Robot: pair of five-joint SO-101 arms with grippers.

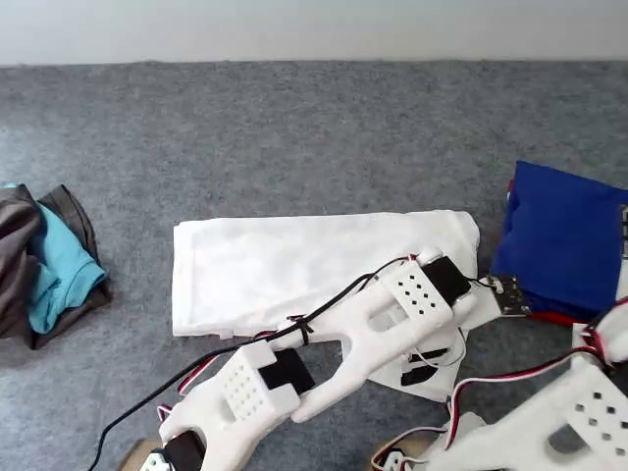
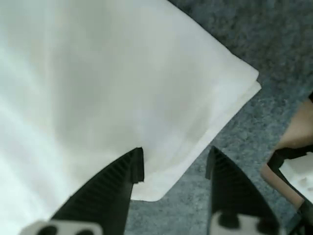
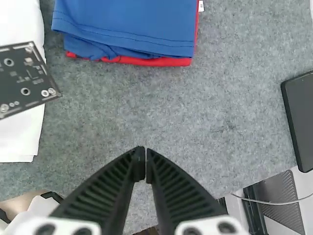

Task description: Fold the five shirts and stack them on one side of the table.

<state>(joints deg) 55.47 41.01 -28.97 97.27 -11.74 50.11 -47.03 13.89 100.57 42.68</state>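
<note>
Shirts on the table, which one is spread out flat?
The white shirt in the middle. The blue shirt lies folded on a red shirt; the grey shirt and teal shirt are crumpled.

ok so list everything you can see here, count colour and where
white shirt: 1, white, laid flat mid-table
blue shirt: 1, blue, folded, on the red shirt at the high view's right edge
red shirt: 1, red, folded under the blue shirt
teal shirt: 1, teal, crumpled at the high view's left edge
grey shirt: 1, grey, crumpled around the teal shirt
slab: 1, black, flat on the table near the right gripper
table: 1, grey
left gripper: 1, black, open at the white shirt's corner
right gripper: 1, black, shut over bare table
</note>
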